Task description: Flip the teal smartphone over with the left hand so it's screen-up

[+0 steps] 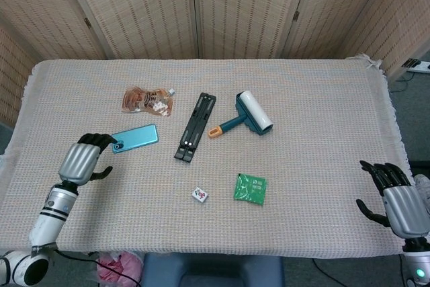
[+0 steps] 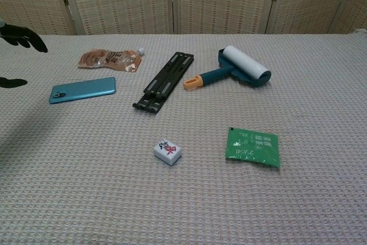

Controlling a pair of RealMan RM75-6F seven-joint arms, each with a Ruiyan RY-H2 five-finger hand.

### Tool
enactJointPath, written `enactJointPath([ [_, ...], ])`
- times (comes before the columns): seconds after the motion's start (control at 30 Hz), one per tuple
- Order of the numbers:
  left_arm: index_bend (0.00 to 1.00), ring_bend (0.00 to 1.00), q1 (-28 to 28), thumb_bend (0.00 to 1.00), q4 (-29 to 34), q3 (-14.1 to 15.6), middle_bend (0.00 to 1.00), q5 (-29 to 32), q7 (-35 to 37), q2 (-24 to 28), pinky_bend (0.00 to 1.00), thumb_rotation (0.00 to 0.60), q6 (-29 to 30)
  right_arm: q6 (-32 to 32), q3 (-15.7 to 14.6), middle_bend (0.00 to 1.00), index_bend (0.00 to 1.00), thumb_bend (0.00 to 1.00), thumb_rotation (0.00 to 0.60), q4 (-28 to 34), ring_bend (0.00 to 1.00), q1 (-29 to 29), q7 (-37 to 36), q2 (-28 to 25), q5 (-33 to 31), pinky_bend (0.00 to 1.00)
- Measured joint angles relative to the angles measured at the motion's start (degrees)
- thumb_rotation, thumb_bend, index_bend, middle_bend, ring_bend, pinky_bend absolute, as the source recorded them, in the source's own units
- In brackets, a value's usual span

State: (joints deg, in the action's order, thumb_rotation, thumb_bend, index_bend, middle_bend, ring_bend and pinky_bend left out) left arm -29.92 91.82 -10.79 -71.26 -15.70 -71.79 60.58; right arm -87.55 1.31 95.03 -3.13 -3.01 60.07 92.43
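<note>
The flip is not yet done: the phone [image 1: 134, 138] lies camera-side up toward the table's [image 1: 316, 166] left edge, untouched, with the empty left hand [image 1: 84, 158], fingers apart, just beside it.

left hand [image 1: 82, 160] hovers over the cloth right at the near-left end of the teal smartphone [image 1: 135, 138], fingers apart, holding nothing. right hand [image 1: 398, 201] sits off the table's [image 1: 316, 92] near-right edge, also spread and empty.

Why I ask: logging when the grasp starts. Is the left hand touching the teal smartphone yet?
Apart. In the chest view, bare tablecloth shows between the left hand fingertips and the teal smartphone; the head view alone makes them seem to overlap.
</note>
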Motion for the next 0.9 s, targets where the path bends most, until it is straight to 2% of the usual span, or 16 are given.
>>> enactJointPath([
  [0.2, 0.21, 0.21, -7.6, 0.31, -4.0, -2.0, 0.24, 9.4, -5.7, -3.7, 0.21, 0.600, -10.1, -0.3, 0.0, 0.26, 0.14, 0.21, 0.600, 0.4, 0.19, 0.4, 0.3, -0.3, -0.5, 0.16],
  [0.23, 0.20, 0.21, -8.8, 0.36, -4.6, -2.2, 0.24, 10.9, -6.4, -4.2, 0.21, 0.600, -11.5, -0.3, 0.0, 0.26, 0.14, 0.21, 0.600, 0.4, 0.19, 0.4, 0.4, -0.4, -0.5, 0.16],
  [0.27, 0.20, 0.21, -9.9, 0.46, -5.2, -2.4, 0.24, 12.4, -7.0, -4.6, 0.21, 0.584, -12.8, -0.4, 0.0, 0.26, 0.14, 0.21, 0.600, 0.5, 0.19, 0.5, 0.4, -0.4, -0.6, 0.16],
  [0.33, 0.20, 0.21, -12.3, 0.59, -6.5, -3.0, 0.24, 15.7, -7.8, -5.6, 0.21, 0.544, -15.4, -0.3, 0.0, 0.26, 0.14, 0.21, 0.600, 0.6, 0.19, 0.5, 0.5, -0.3, -0.9, 0.16],
  [0.43, 0.21, 0.21, -15.4, 0.66, -9.4, -3.5, 0.24, 19.8, -9.0, -7.2, 0.21, 0.492, -18.0, 0.1, 0.1, 0.26, 0.14, 0.21, 0.600, 0.6, 0.19, 0.4, 0.6, -0.3, -1.2, 0.16],
  [0.53, 0.21, 0.21, -18.0, 0.69, -12.5, -3.4, 0.24, 24.5, -10.3, -8.8, 0.21, 0.421, -20.0, 0.2, 0.1, 0.26, 0.14, 0.21, 0.600, 0.7, 0.19, 0.4, 0.7, -0.2, -1.4, 0.16],
  [0.63, 0.21, 0.21, -20.7, 0.69, -15.9, -3.0, 0.24, 30.2, -11.9, -10.4, 0.21, 0.387, -21.7, 0.3, 0.2, 0.26, 0.14, 0.21, 0.600, 0.7, 0.19, 0.4, 0.7, -0.3, -1.8, 0.16],
  [0.9, 0.20, 0.21, -27.4, 0.69, -25.8, -0.3, 0.24, 45.0, -16.4, -15.8, 0.21, 0.363, -24.2, 1.0, 0.4, 0.26, 0.14, 0.21, 0.600, 0.7, 0.19, 0.4, 1.0, -0.2, -2.8, 0.16],
])
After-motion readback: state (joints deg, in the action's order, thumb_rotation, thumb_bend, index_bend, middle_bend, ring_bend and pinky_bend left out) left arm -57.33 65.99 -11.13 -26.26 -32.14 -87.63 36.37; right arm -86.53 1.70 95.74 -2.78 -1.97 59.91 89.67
